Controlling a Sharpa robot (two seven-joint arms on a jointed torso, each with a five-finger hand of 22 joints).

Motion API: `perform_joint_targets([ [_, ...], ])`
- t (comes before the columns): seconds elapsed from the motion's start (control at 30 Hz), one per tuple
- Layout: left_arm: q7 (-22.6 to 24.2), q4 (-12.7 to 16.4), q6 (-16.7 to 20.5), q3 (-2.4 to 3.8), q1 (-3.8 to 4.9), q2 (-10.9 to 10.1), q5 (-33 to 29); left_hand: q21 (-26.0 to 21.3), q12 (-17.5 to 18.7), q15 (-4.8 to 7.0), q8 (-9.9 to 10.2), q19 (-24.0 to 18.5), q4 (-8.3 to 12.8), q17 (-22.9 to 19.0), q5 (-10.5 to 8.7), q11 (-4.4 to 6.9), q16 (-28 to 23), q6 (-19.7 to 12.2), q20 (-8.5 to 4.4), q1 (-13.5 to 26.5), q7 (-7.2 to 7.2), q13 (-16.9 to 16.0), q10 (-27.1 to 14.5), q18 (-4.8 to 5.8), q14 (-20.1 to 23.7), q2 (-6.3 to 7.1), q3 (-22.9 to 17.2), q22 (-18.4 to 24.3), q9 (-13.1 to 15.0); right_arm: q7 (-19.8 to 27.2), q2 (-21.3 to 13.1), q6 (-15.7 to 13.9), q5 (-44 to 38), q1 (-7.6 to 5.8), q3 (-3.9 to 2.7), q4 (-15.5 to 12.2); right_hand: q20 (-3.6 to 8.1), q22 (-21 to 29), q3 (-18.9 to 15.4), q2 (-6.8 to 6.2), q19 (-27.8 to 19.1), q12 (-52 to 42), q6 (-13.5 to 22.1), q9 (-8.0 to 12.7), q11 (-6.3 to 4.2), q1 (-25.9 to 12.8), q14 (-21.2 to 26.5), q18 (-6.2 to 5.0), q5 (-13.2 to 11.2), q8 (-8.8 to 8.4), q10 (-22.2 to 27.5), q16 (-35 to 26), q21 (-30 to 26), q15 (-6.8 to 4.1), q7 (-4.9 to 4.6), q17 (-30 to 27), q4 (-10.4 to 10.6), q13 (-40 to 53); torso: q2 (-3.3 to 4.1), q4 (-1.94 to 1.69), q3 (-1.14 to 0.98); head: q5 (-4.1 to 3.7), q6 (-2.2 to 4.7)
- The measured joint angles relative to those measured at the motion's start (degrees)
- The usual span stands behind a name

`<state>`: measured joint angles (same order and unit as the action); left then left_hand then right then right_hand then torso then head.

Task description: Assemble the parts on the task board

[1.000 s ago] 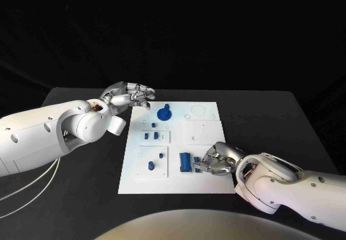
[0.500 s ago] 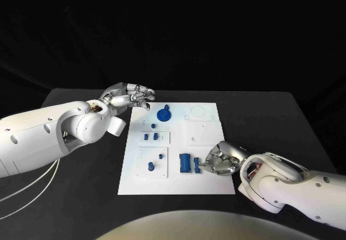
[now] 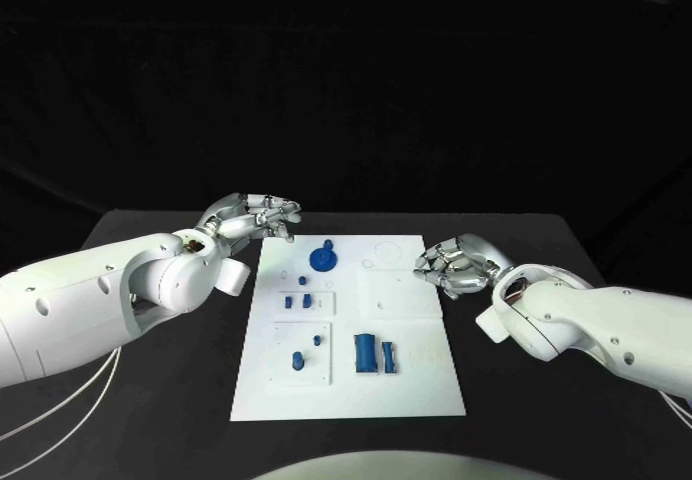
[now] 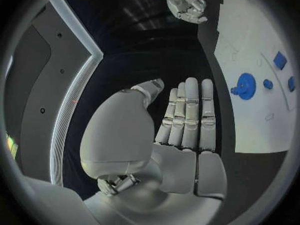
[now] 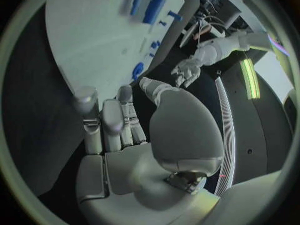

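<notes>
Task board (image 3: 411, 330) white, blue parts (image 3: 327, 258) seated; both robot hands released, empty.

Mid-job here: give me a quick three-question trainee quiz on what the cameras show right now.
1. True or false: the right hand holds a blue part.
2. Which hand hovers nearest the round blue part? A) left hand B) right hand
3. Fill in: the two long blue parts lie on the task board, toward its ____ edge (near or far from the robot).

Key: 1 false, it holds nothing. 2 A. 3 near.
</notes>
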<state>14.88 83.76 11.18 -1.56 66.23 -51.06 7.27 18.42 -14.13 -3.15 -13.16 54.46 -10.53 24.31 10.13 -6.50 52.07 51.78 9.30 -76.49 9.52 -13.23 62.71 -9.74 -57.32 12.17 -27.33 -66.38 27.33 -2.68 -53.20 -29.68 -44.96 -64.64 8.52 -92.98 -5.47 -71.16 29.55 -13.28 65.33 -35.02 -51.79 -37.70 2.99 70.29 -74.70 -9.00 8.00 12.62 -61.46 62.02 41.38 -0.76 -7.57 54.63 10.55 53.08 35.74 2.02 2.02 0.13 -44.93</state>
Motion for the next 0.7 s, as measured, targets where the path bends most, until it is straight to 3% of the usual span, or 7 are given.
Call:
perform_joint_targets([
  [0.03, 0.52, -0.76, 0.51, -0.02, -0.23, 0.5, -0.41, -0.84, 0.28, -0.24, 0.25, -0.78, -0.33, -0.44, -0.6, -0.28, -1.02, -0.24, 0.23, 0.19, 0.24, 0.11, -0.52, 0.01, 1.13, -0.19, 0.32, 0.65, -0.08, 2.52, 0.82, 0.11, 3.69, -0.48, -0.09, 2.24, -0.35, 2.79, 0.55, 0.0, -2.68, 2.35, 0.39, 0.32, 0.42, 0.0, 2.65, -0.77, 0.0, -0.14, 0.72, -5.26, -6.09, 0.42, -0.39, -4.89, -0.55, -2.74, -0.18, 0.02, 0.0, -0.04, 0.46],
  [0.2, 3.13, -4.79, 2.75, -0.03, -1.02, 3.13, -2.74, -10.0, 4.17, -2.96, 2.12, -7.34, -1.89, -5.15, -2.46, -1.36, -14.53, -2.38, 2.7, 0.2, 0.49, 2.66, -3.68, 0.01, 8.37, -0.25, 3.03, 8.56, -1.28, 11.09, 5.5, 1.45, 16.13, -1.55, -0.53, 11.94, -3.49, 14.38, 2.24, 0.01, -8.06, 16.68, 1.83, 3.87, 3.54, -0.03, 10.76, -0.76, -0.57, -2.02, 4.42, -24.72, -20.63, 3.37, -2.86, -16.17, -2.81, -19.04, -1.27, 0.11, -0.1, -0.24, 2.92],
  [0.33, 5.5, -8.44, 4.48, 0.01, -1.68, 5.26, -5.1, -14.77, 9.48, -4.88, 4.57, -16.02, -3.06, -8.91, -3.04, -0.99, -28.19, -5.88, 5.43, -0.74, 0.12, 6.1, -9.1, 0.01, 16.32, -1.19, 6.93, 18.68, -3.34, 16.25, 9.34, 3.56, 23.62, -1.83, -0.8, 18.86, -6.66, 24.46, 0.58, 0.95, -12.3, 25.88, 3.48, 7.72, 6.44, -0.94, 18.52, -0.75, -0.57, -3.83, 7.62, -39.24, -30.5, 7.12, -4.52, -23.09, -4.84, -30.24, -2.02, 0.12, -0.35, -0.25, 4.7],
  [0.47, 7.32, -11.13, 5.75, 0.03, -2.23, 6.73, -7.24, -14.77, 10.15, -5.07, 5.29, -19.68, -3.17, -11.06, -3.07, -0.11, -33.96, -7.99, 6.79, -1.77, -0.63, 8.81, -12.54, 0.01, 18.39, -2.34, 10.26, 25.38, -5.34, 19.62, 11.84, 5.77, 28.9, -1.89, -0.99, 23.42, -8.44, 31.24, -1.56, 2.34, -14.37, 29.63, 4.71, 10.27, 7.82, -0.84, 22.35, -0.76, -0.57, -4.39, 9.97, -46.1, -35.32, 8.92, -4.52, -27.25, -5.5, -36.23, -2.46, 0.07, -0.66, -0.01, 6.11],
  [0.5, 7.31, -11.11, 5.8, 0.01, -2.25, 6.7, -7.28, -15.18, 10.53, -4.41, 6.07, -22.9, -1.96, -12.37, -3.67, 0.35, -35.83, -11.97, 5.48, 0.08, -1.29, 9.36, -17.09, 0.25, 21.97, -3.55, 11.99, 29.4, -7.4, 19.66, 11.82, 5.76, 29.04, -1.92, -1.02, 23.33, -7.95, 33.87, -3.23, 3.31, -17.13, 30.11, 7.37, 11.93, 7.47, -1.83, 25.46, -0.74, -0.81, -4.92, 12.78, -47.38, -35.93, 8.56, -4.35, -29.02, -5.77, -37.52, -2.5, 0.05, -0.7, 0.01, 6.21],
  [0.57, 7.24, -10.92, 5.84, 0.01, -2.24, 6.54, -7.27, -15.99, 11.43, -2.65, 7.79, -30.4, 1.0, -15.25, -5.21, 1.85, -39.81, -21.46, 2.01, 5.6, -3.26, 10.34, -27.97, 2.5, 30.4, -5.76, 15.71, 38.31, -12.17, 19.62, 11.59, 5.65, 29.05, -1.89, -1.03, 22.82, -4.45, 44.18, -10.37, 6.21, -30.12, 31.56, 19.34, 18.96, 4.73, -7.37, 38.82, 1.79, -2.71, -7.04, 25.83, -51.61, -37.61, 6.53, -1.63, -36.09, -7.07, -41.97, -2.49, 0.04, -0.7, 0.02, 6.14],
  [0.7, 7.15, -9.79, 6.41, 0.08, -2.45, 6.42, -7.23, -17.17, 12.7, 0.1, 10.32, -41.75, 5.53, -19.51, -7.53, 4.08, -45.6, -35.75, -3.33, 16.2, -6.21, 11.71, -44.35, 5.89, 43.1, -8.79, 21.16, 51.54, -19.32, 19.59, 11.06, 4.78, 29.33, -1.23, -1.87, 21.01, 0.31, 57.07, -19.52, 9.54, -46.95, 33.21, 34.82, 27.88, 1.01, -19.62, 55.95, 5.21, -5.23, -9.69, 42.84, -56.61, -39.41, 3.78, 2.71, -44.94, -8.73, -47.3, -2.61, -0.11, -0.77, -0.04, 6.55],
])
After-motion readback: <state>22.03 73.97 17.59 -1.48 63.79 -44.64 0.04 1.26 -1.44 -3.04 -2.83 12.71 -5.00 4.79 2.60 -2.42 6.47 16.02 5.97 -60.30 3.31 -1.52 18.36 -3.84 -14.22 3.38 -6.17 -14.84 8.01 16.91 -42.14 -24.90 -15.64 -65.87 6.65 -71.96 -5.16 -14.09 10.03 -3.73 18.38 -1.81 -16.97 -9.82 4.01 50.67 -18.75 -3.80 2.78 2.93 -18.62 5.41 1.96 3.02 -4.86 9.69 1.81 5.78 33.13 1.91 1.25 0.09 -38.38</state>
